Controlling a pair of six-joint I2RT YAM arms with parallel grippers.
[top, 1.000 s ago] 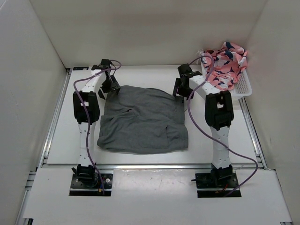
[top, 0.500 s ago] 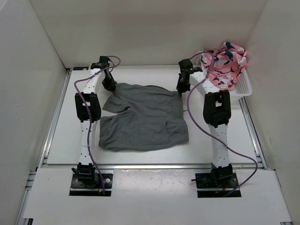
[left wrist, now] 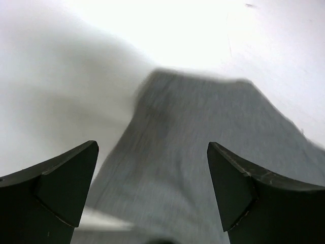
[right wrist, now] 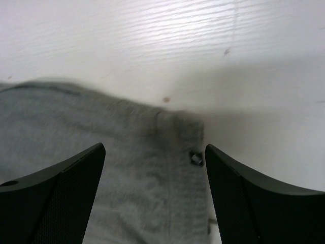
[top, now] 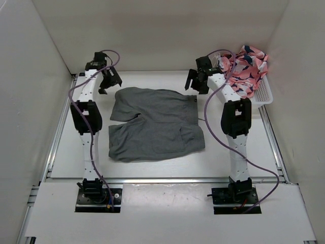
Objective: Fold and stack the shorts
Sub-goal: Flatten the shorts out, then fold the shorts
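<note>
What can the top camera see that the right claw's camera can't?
Only the top camera shows the whole shorts, the left arm, the right arm, and the basket holding a pink cloth at the far right. Only the wrist camera shows, up close, a small grey bit on the shorts' corner and tiny specks on the table. Both show the grey shorts, the white table and the open right claw.
</note>
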